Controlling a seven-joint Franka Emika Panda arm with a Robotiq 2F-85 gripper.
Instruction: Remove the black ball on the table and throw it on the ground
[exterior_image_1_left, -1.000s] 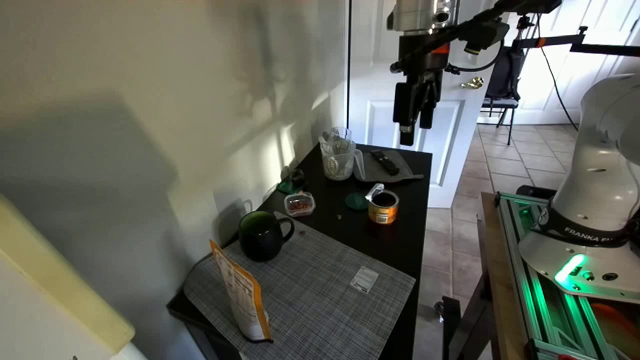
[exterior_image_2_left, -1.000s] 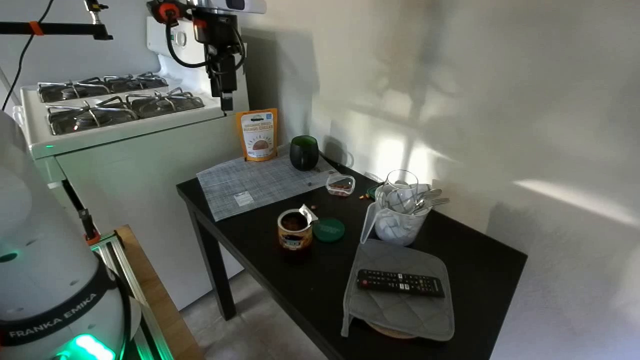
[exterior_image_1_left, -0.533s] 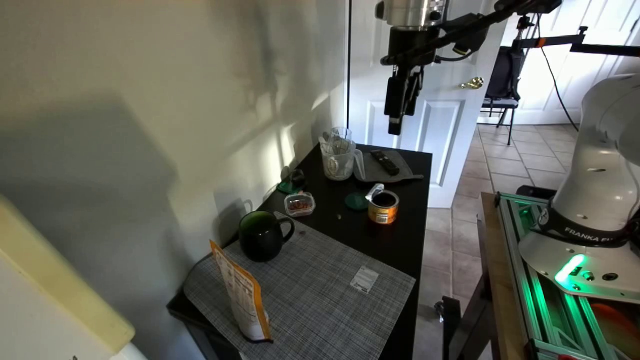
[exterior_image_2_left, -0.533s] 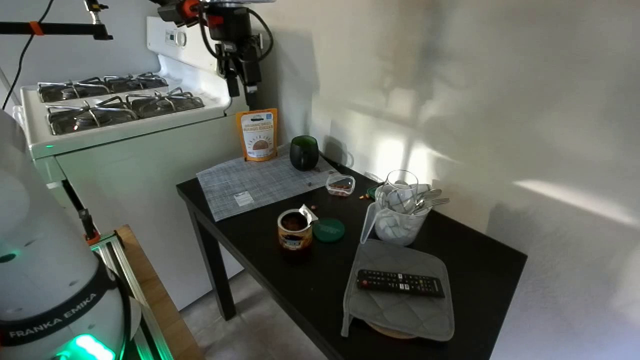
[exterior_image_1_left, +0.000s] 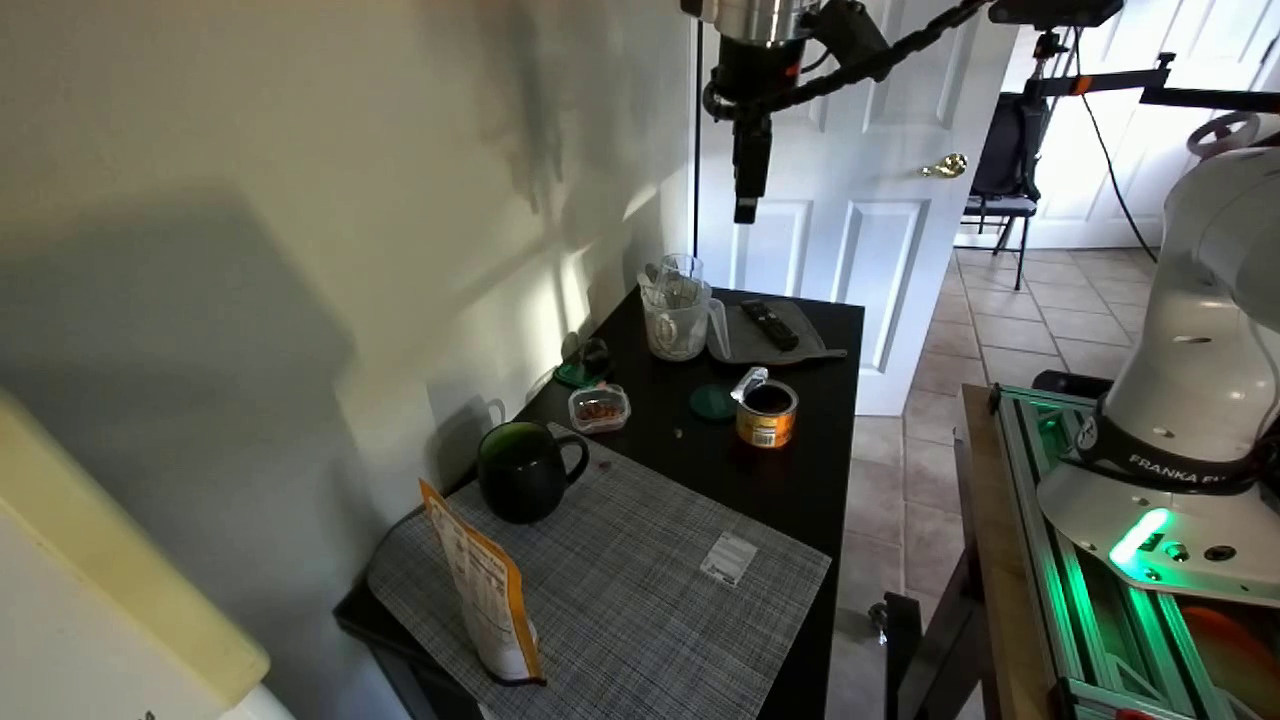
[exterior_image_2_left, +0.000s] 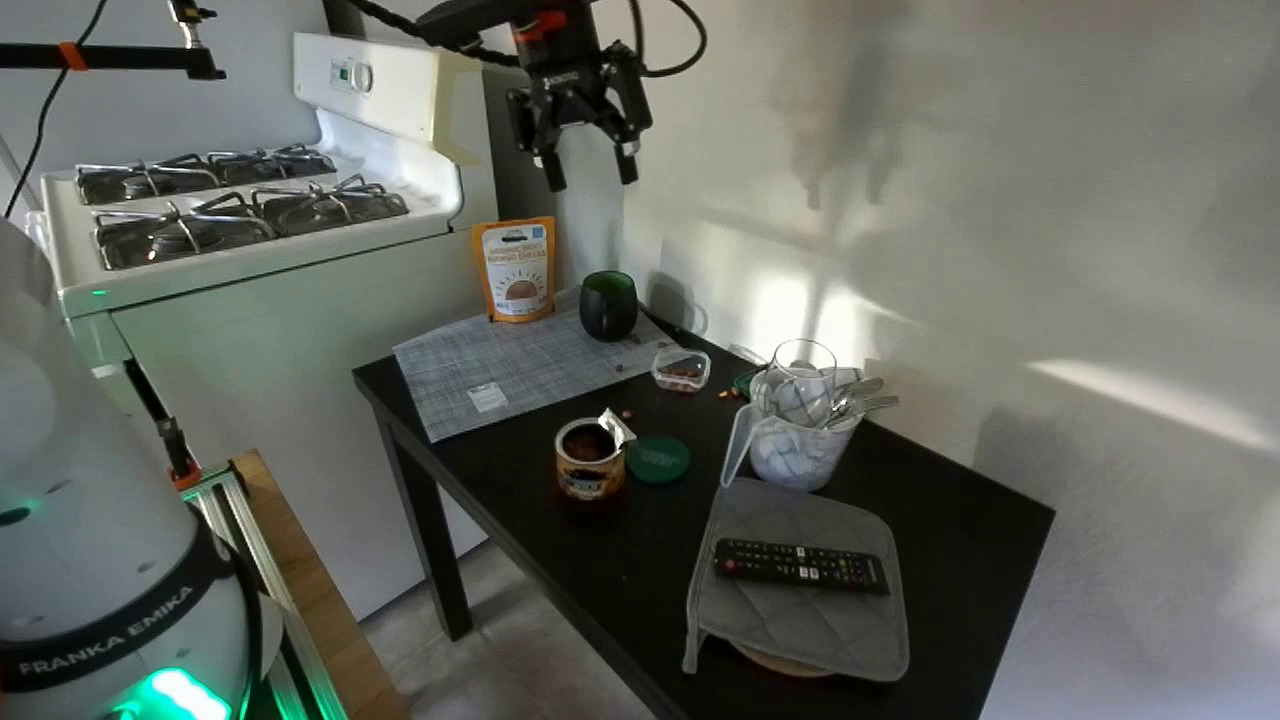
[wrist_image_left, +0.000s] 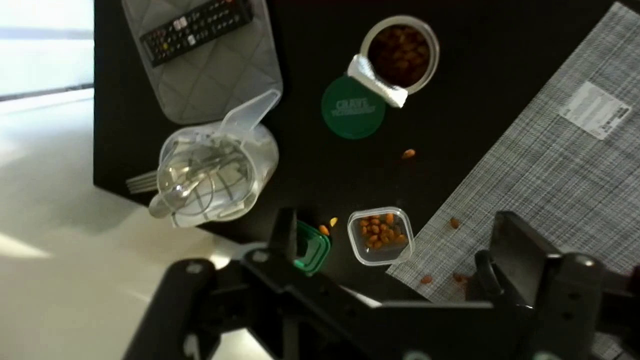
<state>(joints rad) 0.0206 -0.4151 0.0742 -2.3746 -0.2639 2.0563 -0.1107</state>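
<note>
Glossy table (exterior_image_2_left: 650, 535), woven mat (exterior_image_2_left: 548, 355)

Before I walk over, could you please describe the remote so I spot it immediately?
On the black table, find the quilted grey pad beside the translucent jug. The remote lies on that pad, set apart from both by its slim black body and buttons.
</note>
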